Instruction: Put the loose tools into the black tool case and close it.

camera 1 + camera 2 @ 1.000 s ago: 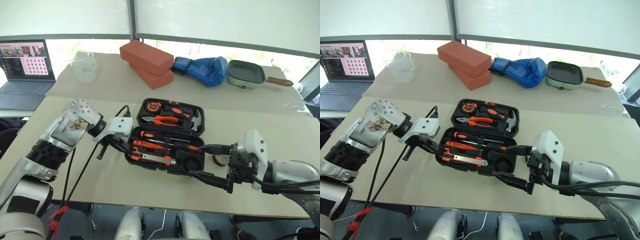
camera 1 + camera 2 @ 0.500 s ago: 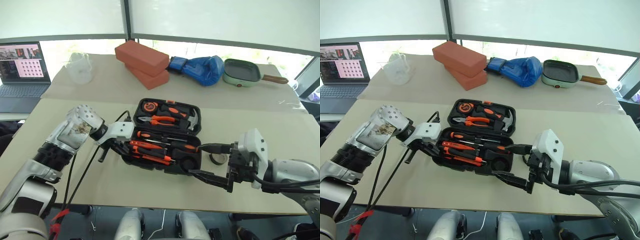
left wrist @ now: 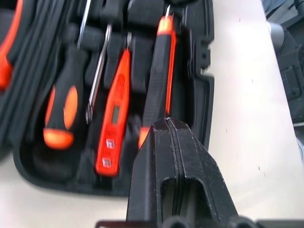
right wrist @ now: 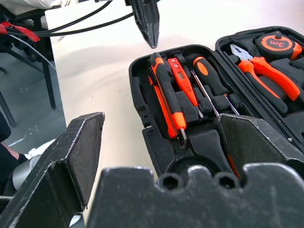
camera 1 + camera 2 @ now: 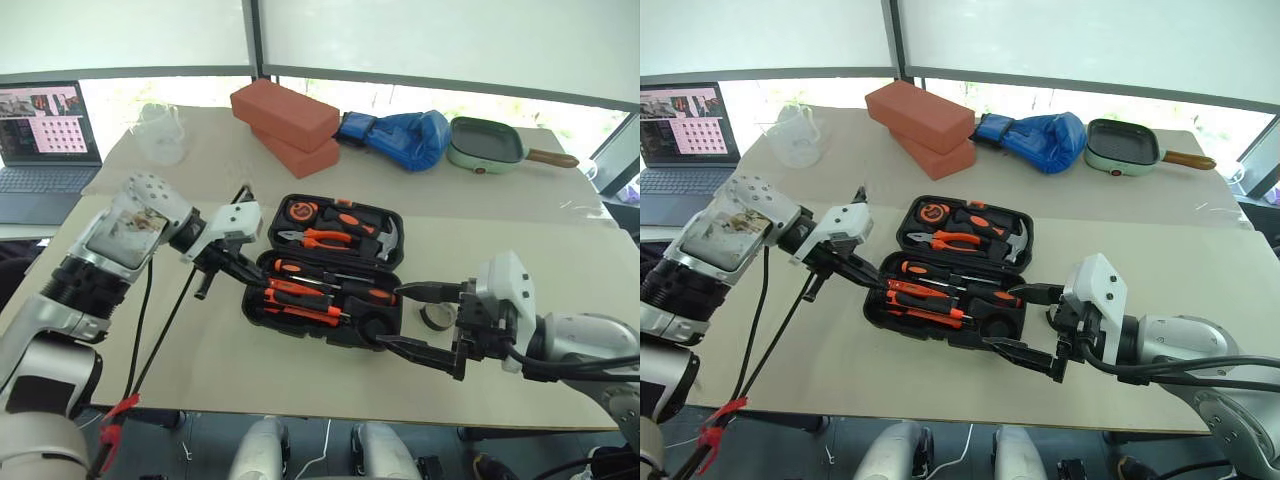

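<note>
The black tool case [image 5: 392, 262] lies open in the middle of the table. Its near half holds a slim red screwdriver [image 4: 183, 80], a black-and-orange screwdriver [image 4: 209, 78] and a long black-and-orange tool [image 4: 166, 90]. The far half holds pliers [image 5: 335, 238] and a hammer [image 5: 385, 240]. My left gripper [image 5: 262, 282] is shut and empty, hanging just above the case's left end. At the case's right end my right gripper [image 5: 390, 316] stands wide open, one finger on either side of the corner. A small black tape roll [image 5: 436, 318] lies on the table right of the case, between those fingers.
Two red bricks [image 5: 285, 120], a blue glove [image 5: 400, 135] and a green pan [image 5: 490, 145] line the back of the table. A clear measuring cup [image 5: 160, 135] and a laptop [image 5: 45, 130] stand at the back left. A black cable [image 5: 150, 320] hangs from my left arm.
My left gripper has lifted a little from the case's left end, still shut. The right gripper has stayed where it was. The camera view has shifted slightly.
</note>
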You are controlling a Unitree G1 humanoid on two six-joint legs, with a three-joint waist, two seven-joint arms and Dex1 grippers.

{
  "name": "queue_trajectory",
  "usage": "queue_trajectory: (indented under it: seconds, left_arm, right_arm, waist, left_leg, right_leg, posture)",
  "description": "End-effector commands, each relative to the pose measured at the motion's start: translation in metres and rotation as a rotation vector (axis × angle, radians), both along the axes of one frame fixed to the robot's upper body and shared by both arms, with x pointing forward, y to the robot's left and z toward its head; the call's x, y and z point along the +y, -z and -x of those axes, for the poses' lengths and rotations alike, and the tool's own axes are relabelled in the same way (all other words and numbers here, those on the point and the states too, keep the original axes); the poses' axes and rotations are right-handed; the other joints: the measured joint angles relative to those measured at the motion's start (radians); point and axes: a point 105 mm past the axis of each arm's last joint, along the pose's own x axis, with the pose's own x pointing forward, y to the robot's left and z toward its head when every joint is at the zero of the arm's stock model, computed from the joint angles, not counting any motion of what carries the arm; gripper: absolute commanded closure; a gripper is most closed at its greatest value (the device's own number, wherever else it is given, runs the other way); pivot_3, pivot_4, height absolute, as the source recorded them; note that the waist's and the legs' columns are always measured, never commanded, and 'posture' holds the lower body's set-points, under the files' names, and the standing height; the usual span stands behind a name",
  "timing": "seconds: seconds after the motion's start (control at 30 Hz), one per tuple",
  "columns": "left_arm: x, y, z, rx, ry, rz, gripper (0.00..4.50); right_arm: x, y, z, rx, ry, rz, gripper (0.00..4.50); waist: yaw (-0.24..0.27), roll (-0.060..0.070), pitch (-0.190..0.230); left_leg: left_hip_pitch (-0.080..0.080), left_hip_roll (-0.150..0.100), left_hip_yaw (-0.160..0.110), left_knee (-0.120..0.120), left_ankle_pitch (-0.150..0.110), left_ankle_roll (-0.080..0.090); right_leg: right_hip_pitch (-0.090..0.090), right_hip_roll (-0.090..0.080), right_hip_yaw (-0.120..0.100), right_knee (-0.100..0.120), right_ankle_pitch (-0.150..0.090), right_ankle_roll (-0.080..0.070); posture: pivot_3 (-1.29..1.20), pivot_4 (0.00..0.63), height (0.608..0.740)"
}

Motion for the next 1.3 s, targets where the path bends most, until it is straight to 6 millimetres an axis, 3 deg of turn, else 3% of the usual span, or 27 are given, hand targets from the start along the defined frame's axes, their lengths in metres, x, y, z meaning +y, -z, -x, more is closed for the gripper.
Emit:
queue_trajectory:
  seconds: [0.03, 0.47, 1.07, 1.13, 1.23, 1.3]
  left_arm:
    - [-0.004, 0.002, -0.001, -0.031, 0.036, -0.021, 4.47]
    - [-0.017, 0.036, -0.004, -0.067, 0.095, -0.091, 4.47]
    - [-0.027, 0.06, -0.007, -0.118, 0.127, -0.117, 4.47]
    - [-0.029, 0.054, -0.012, -0.132, 0.103, -0.095, 4.47]
    - [-0.033, 0.021, -0.028, -0.165, 0.03, 0.005, 4.47]
    - [-0.037, 0.002, -0.029, -0.145, 0.014, 0.07, 3.96]
  right_arm:
    - [0.003, -0.006, 0.003, -0.035, -0.013, -0.002, 0.0]
    - [0.003, -0.006, 0.005, -0.031, -0.002, -0.007, 0.0]
    - [0.003, -0.007, 0.005, -0.031, 0.003, -0.012, 0.0]
    - [0.003, -0.007, 0.004, -0.03, 0.003, -0.012, 0.0]
    - [0.003, -0.007, 0.004, -0.029, 0.003, -0.012, 0.0]
    - [0.003, -0.006, 0.005, -0.028, 0.005, -0.012, 0.0]
  waist:
    - [-0.001, 0.0, 0.0]
    - [0.001, 0.0, 0.0]
    - [-0.009, 0.001, -0.001]
    - [-0.007, 0.001, -0.001]
    - [-0.003, 0.001, -0.001]
    - [0.001, 0.0, 0.0]
  left_leg:
    - [0.0, 0.0, 0.0, 0.0, 0.0, 0.0]
    - [0.0, 0.0, 0.0, 0.0, 0.0, 0.0]
    - [0.001, 0.0, 0.0, -0.001, 0.0, 0.0]
    - [0.001, 0.0, 0.0, -0.001, 0.0, 0.0]
    - [0.001, 0.0, 0.0, -0.001, 0.0, 0.0]
    - [0.0, 0.0, 0.0, 0.0, 0.0, 0.0]
  right_leg:
    - [0.0, 0.0, 0.0, 0.0, 0.0, 0.0]
    - [0.0, 0.0, 0.0, 0.0, 0.0, 0.0]
    - [0.001, 0.0, 0.001, 0.0, 0.0, 0.0]
    - [0.0, 0.0, 0.001, 0.0, 0.0, 0.0]
    - [0.001, 0.0, 0.001, 0.0, 0.0, 0.0]
    - [0.0, 0.0, 0.0, 0.0, 0.0, 0.0]
  posture:
    - [0.0, 0.15, 0.738]
    - [0.0, 0.15, 0.738]
    - [0.0, 0.15, 0.738]
    - [0.0, 0.15, 0.738]
    - [0.0, 0.15, 0.738]
    - [0.0, 0.15, 0.738]
